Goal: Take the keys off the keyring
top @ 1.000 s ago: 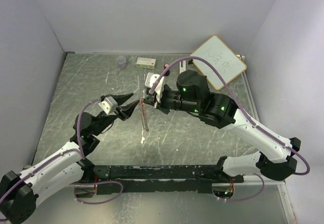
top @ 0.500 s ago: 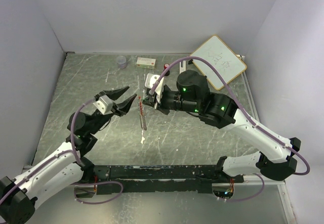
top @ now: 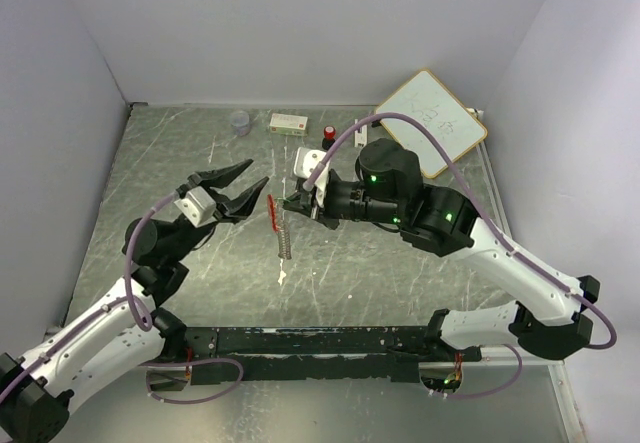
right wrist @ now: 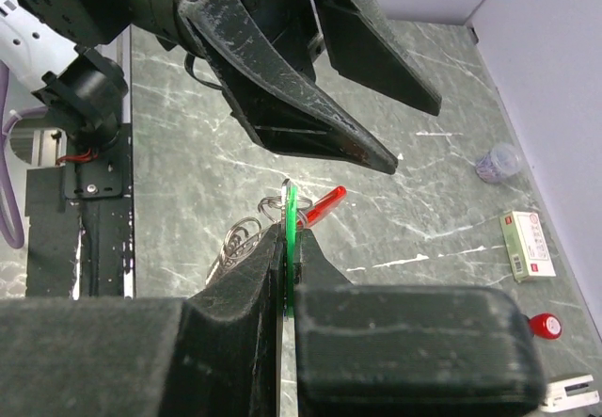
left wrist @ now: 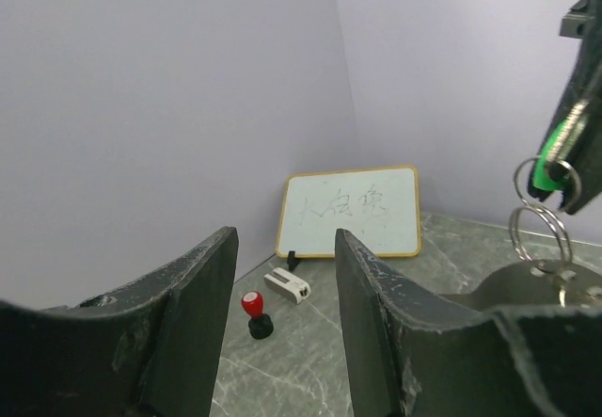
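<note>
- Clamping hard on the green key (right wrist: 291,205) with the right gripper (right wrist: 290,238), pads pressed flat to both faces, only a thin green edge poking out above them.
- Hanging from that key, the keyring (top: 284,239): a ribbed grey strand running down toward the near edge, about mid-table between the two arms. Cannot tell whether its lower end touches the table (top: 170,153).
- Bunched at the top of the strand, a cluster of wire rings (left wrist: 538,221), right under the green key in the left wrist view.
- Jutting sideways off those rings, the red key (top: 271,210), angled toward the left arm and gripped by nothing.
- Spread wide and carrying nothing, the left gripper (top: 260,171), tips just beside the red key but apart from it.
- Looming above the red key in the right wrist view, the left fingers (right wrist: 301,116), with a sliver of open air between the nearer tip and the key.
- Running out from the keyring toward the left wall, a broad stretch of marbled tabletop; a narrower strip down to the near edge.
- Lined up along the far edge, well apart from the keyring: a small clear cup (top: 240,121), a white box (top: 289,121), a red-and-black knob (top: 328,132).
- Leaning in the far right corner, a whiteboard (top: 432,123), behind the right arm's wrist.
</note>
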Tool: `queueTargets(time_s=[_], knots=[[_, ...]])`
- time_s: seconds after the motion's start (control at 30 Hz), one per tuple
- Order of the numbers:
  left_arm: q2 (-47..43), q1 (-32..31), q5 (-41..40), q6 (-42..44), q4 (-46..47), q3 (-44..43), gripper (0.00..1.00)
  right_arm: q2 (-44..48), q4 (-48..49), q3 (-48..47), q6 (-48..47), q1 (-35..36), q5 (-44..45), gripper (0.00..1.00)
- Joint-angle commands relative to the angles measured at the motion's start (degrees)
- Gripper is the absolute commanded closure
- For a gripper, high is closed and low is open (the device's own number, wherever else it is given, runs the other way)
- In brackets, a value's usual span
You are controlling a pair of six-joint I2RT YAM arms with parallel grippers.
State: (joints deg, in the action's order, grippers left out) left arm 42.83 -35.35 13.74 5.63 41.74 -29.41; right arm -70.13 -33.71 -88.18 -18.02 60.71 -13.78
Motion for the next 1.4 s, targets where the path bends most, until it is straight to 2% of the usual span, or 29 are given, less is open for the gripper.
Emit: queueTargets(time_s=[0.0, 0.17, 0.3, 0.5, 0.53, 0.73, 1.2, 1.37], knots=[[-2.8, 0.2, 6.0, 1.4, 2.3, 1.1, 0.43, 2.6, 2.1, -0.4, -0.1, 0.0, -0.7, 1.00], [-4.4, 2.8, 14.0, -0.1, 4.4, 2.7, 0.44, 4.7, 3.2, 1.6, 0.2, 0.0, -1.0, 1.00], [-2.1, 7.3, 23.1, -6.9, 11.1, 2.8, 0.46, 5.8, 3.6, 2.8, 0.7, 0.0, -1.1, 1.00], [6.6, 11.5, 33.9, -24.1, 32.3, 2.1, 0.46, 6.4, 3.5, 3.4, 1.2, 0.0, -1.5, 1.00], [8.4, 12.0, 35.0, -29.4, 36.4, 1.8, 0.47, 6.3, 3.4, 3.4, 1.2, 0.1, -1.4, 1.00], [18.0, 14.9, 41.8, -48.7, 61.2, 0.1, 0.48, 6.7, 3.2, 3.4, 1.6, 0.0, -1.1, 1.00], [18.5, 15.3, 42.3, -54.9, 61.9, -2.5, 0.48, 5.8, 4.2, 3.9, 1.4, 0.0, -1.5, 1.00], [20.3, 15.2, 42.0, -54.1, 61.9, -2.1, 0.49, 5.3, 4.6, 3.5, 1.5, 0.0, -2.6, 1.00]])
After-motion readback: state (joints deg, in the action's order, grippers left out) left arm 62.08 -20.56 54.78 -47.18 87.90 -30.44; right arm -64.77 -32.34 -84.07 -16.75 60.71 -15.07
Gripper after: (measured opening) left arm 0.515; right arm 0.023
